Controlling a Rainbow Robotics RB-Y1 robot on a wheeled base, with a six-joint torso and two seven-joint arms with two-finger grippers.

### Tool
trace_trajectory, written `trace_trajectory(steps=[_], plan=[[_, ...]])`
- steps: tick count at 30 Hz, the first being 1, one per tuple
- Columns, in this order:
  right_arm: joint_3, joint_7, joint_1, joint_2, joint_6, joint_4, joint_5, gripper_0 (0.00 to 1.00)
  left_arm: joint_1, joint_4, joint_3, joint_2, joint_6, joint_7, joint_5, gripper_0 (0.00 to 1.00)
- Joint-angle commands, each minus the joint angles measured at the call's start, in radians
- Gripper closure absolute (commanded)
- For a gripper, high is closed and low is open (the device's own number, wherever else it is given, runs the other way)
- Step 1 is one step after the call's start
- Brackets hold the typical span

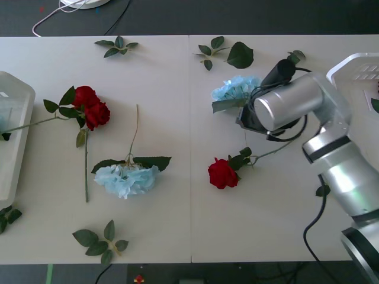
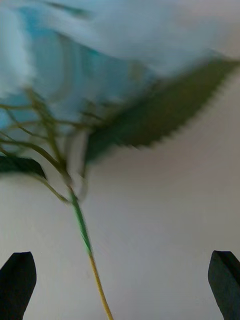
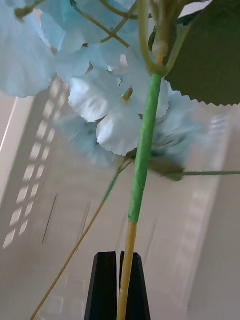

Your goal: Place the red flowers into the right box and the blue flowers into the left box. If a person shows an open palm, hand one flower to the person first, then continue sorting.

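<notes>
Reaching over the blue hydrangea [image 1: 235,89] at the far right of the surface [image 1: 177,225], I hold my right hand [image 2: 120,282] wide, its two black fingers [image 2: 17,282] far apart with the thin stem [image 2: 85,235] running between them and the bare surface below. To do this well, I judge I should come straight down until both fingers flank the stem below the broad leaf [image 2: 150,127], then close on the stem alone, not on petals or leaf, so the head hangs free for the carry. My left hand [image 3: 118,285] is pinched tight on the yellow-green stem [image 3: 142,165] of another blue flower [image 3: 115,115], with pale lattice-looking walls blurred behind it; I take that to be the inside of a box, though I cannot say which one. Measured from the hydrangea I am after, a red rose [image 1: 222,173] lies just nearer me, its stem slanting up under my arm, so a careless descent could catch it. Loose leaf sprigs [image 1: 228,52] lie just beyond the hydrangea. Well to its left lies a second blue hydrangea [image 1: 126,179], and further left two red roses [image 1: 92,107] rest touching one another. The left box [image 1: 13,139] sits at the far left edge from it, and a corner of the right box [image 1: 355,65] shows just to its right, behind my forearm.
</notes>
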Motion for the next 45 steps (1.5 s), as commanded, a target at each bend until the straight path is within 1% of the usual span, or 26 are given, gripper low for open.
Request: trace_trajectory(steps=[1,3,6,7,10,11,12,13,16,18,20,23,33,34,35,36,37,42,44,45], plan=[[0.01,0.13,-0.074,0.046,-0.083,0.091,0.02,0.0,-0.003,0.062,-0.028,-0.061,-0.061,-0.103,-0.006,1.0],[0.008,0.163,-0.085,0.053,-0.126,0.147,0.032,0.0,-0.003,0.062,-0.034,-0.078,-0.093,-0.106,-0.006,1.0],[0.01,0.196,-0.093,0.06,-0.176,0.196,0.043,0.0,-0.003,0.063,-0.034,-0.092,-0.096,-0.101,-0.016,1.0],[0.008,0.199,-0.093,0.06,-0.186,0.203,0.045,0.05,-0.003,0.062,-0.034,-0.092,-0.098,-0.1,-0.02,1.0],[0.013,0.205,-0.093,0.06,-0.229,0.233,0.043,0.62,-0.003,0.06,-0.034,-0.097,-0.104,-0.098,-0.018,1.0],[0.013,0.205,-0.093,0.061,-0.235,0.236,0.043,0.79,-0.003,0.056,-0.034,-0.098,-0.104,-0.1,-0.02,1.0],[0.013,0.205,-0.093,0.06,-0.236,0.236,0.042,0.91,-0.003,0.05,-0.034,-0.097,-0.104,-0.1,-0.02,1.0],[0.013,0.205,-0.093,0.06,-0.236,0.236,0.04,1.0,-0.003,0.034,-0.036,-0.097,-0.104,-0.1,-0.018,1.0],[0.013,0.205,-0.094,0.06,-0.236,0.236,0.039,1.0,-0.011,-0.013,-0.065,-0.097,-0.113,-0.092,-0.02,1.0],[0.013,0.205,-0.096,0.06,-0.239,0.236,0.037,1.0,-0.034,-0.046,-0.123,-0.097,-0.162,-0.083,-0.03,1.0],[0.013,0.206,-0.096,0.06,-0.248,0.236,0.034,1.0,-0.055,-0.052,-0.171,-0.097,-0.211,-0.077,-0.041,1.0],[0.013,0.205,-0.094,0.06,-0.253,0.236,0.031,1.0,-0.078,-0.053,-0.215,-0.101,-0.234,-0.074,-0.041,1.0],[0.013,0.214,-0.096,0.06,-0.299,0.23,0.012,1.0,-0.081,-0.061,-0.225,-0.124,-0.243,-0.084,-0.039,0.99],[0.01,0.216,-0.094,0.058,-0.299,0.222,0.011,1.0,-0.081,-0.061,-0.223,-0.129,-0.248,-0.087,-0.038,0.78],[0.005,0.217,-0.094,0.058,-0.299,0.213,0.008,1.0,-0.081,-0.062,-0.223,-0.13,-0.257,-0.089,-0.03,0.33],[0.001,0.222,-0.094,0.058,-0.299,0.196,0.003,1.0,-0.08,-0.061,-0.223,-0.135,-0.259,-0.092,-0.018,0.05],[-0.004,0.226,-0.094,0.053,-0.299,0.184,-0.011,1.0,-0.081,-0.062,-0.223,-0.136,-0.259,-0.097,-0.01,0.0],[-0.025,0.255,-0.093,0.035,-0.265,0.097,-0.078,1.0,-0.081,-0.062,-0.209,-0.135,-0.227,-0.109,0.03,0.0],[-0.041,0.268,-0.086,0.024,-0.218,0.026,-0.109,1.0,-0.081,-0.062,-0.165,-0.135,-0.174,-0.118,0.019,0.0],[-0.053,0.278,-0.077,0.015,-0.186,-0.031,-0.138,1.0,-0.081,-0.064,-0.122,-0.135,-0.121,-0.121,0.002,0.0]])
